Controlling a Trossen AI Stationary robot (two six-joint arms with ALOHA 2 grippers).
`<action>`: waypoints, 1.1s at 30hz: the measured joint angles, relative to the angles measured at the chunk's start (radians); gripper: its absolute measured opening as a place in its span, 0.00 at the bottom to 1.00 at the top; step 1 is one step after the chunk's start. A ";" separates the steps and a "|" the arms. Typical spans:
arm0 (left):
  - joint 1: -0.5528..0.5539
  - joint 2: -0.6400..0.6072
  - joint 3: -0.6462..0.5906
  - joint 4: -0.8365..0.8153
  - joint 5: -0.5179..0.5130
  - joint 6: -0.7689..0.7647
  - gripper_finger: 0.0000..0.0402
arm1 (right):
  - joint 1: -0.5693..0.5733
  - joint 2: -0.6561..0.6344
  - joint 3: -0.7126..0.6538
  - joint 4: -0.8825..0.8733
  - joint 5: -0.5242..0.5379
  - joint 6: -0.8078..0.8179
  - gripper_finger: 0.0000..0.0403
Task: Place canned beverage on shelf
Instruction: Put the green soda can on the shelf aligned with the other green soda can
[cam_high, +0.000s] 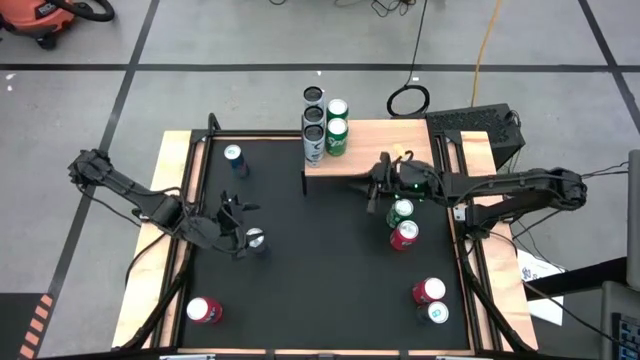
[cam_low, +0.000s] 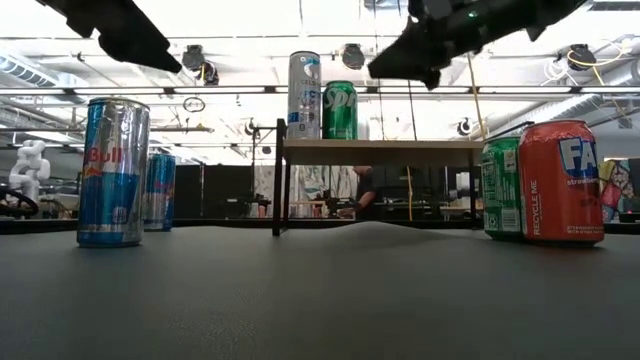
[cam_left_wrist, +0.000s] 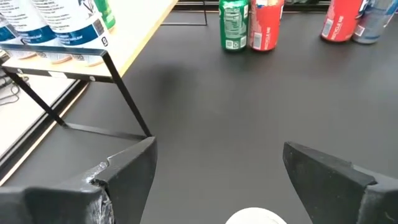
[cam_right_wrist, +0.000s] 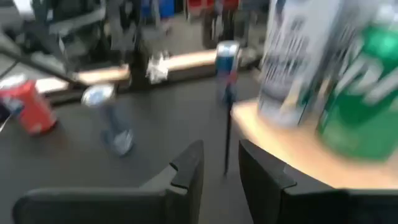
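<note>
Left gripper (cam_high: 243, 240): fingers spread wide above the blue can (cam_high: 256, 239), not gripping.
Right gripper (cam_high: 372, 184): nearly closed, empty, beside the shelf (cam_high: 370, 150).
Handling: likely rigid, smooth, slippery; grasp mid-wall.

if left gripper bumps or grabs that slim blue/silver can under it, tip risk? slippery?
The slim can stands upright, tall for its narrow base, so a sideways nudge high up would probably tip it; once down, its round body would likely roll. Its glossy metal wall may slip in a loose pinch. The left gripper hangs open over it, so a centred grasp looks feasible.
</note>
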 joint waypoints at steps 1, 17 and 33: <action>0.000 0.003 0.000 0.003 -0.002 0.000 0.86 | 0.011 -0.002 0.000 -0.030 -0.003 0.012 0.22; 0.081 0.186 0.000 0.157 -0.053 0.060 0.86 | 0.166 -0.103 0.121 -0.625 0.082 0.260 0.22; 0.115 0.271 0.000 0.212 -0.055 0.057 0.86 | 0.261 -0.103 0.165 -0.864 0.127 0.479 0.23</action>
